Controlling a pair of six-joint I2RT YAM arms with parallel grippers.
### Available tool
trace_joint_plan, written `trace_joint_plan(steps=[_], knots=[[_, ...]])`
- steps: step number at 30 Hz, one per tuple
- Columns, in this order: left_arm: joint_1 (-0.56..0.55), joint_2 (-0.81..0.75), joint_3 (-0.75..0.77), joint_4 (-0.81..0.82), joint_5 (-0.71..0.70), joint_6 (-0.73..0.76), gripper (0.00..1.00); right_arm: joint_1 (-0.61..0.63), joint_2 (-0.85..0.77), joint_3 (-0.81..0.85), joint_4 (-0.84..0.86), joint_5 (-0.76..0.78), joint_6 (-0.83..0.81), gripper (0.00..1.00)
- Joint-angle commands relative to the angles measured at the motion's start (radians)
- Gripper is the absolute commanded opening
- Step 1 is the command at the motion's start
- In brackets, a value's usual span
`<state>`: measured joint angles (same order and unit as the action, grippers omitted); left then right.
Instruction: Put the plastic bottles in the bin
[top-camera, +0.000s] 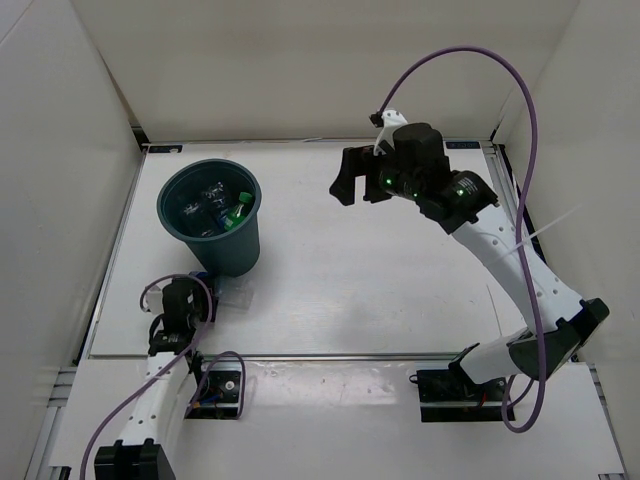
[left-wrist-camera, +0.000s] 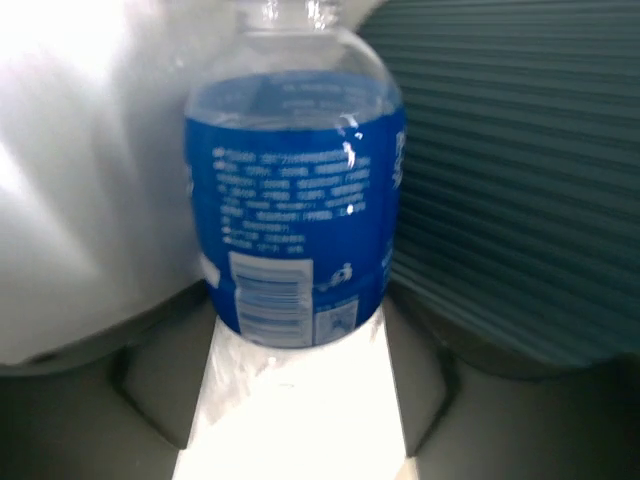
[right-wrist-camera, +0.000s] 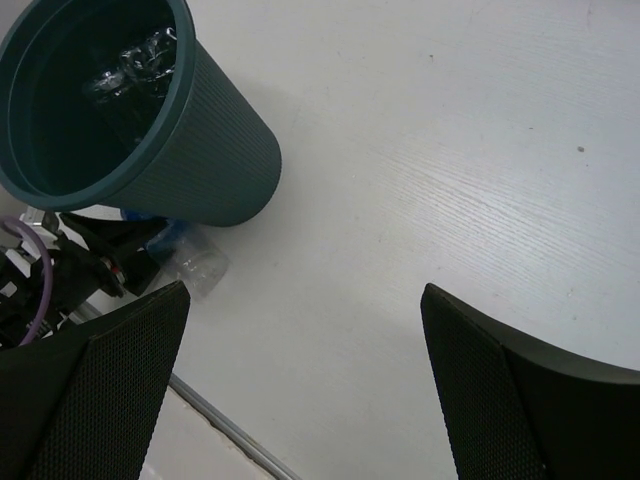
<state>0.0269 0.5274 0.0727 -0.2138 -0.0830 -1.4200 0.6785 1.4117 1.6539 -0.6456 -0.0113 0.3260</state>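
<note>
1. Most of the job looks done. In the top view the bin (top-camera: 208, 215) sits in the upper left of the frame, and the green bottle (top-camera: 238, 212) lies inside it with some clear bottles (top-camera: 205, 198). How many clear ones there are is hard to read.
2. One blue-label bottle (left-wrist-camera: 295, 210) is outside. It sits on the table (top-camera: 380, 290) at the foot of the bin, just below it at the left of the top view.
3. In the left wrist view that bottle fills the middle. Its long axis runs from bottom to top of the frame, with the neck at the top edge and the base nearest the camera. The bin's ribbed wall is just to its right. I cannot tell whether it stands or lies.
4. The left claw (left-wrist-camera: 297, 380) has a finger on each side of the bottle's base. Whether it presses on the bottle I cannot tell.
5. The right claw (right-wrist-camera: 300, 320) hangs wide and holds nothing, at the upper right of the top view.
6. What is left, by my reading, is to lift this last bottle over the rim and drop it in.
</note>
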Motion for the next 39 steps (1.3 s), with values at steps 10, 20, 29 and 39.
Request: trace_joint_plan(steps=[10,20,29,39], knots=[[0.053,-0.202,0.261,-0.52,0.075,0.039,0.54,-0.033,0.015,-0.006,0.032,-0.068,0.036,1.0],[0.053,-0.241,0.81,-1.121,-0.01,-0.027,0.56,-0.033,0.069,0.012,0.032,-0.119,0.076,1.0],[0.053,0.095,1.11,-0.684,-0.116,0.499,0.57,-0.023,0.141,0.113,0.032,-0.164,0.076,1.0],[0.002,0.517,1.319,-0.461,-0.225,0.904,0.64,-0.033,0.185,0.175,0.05,-0.194,0.076,1.0]])
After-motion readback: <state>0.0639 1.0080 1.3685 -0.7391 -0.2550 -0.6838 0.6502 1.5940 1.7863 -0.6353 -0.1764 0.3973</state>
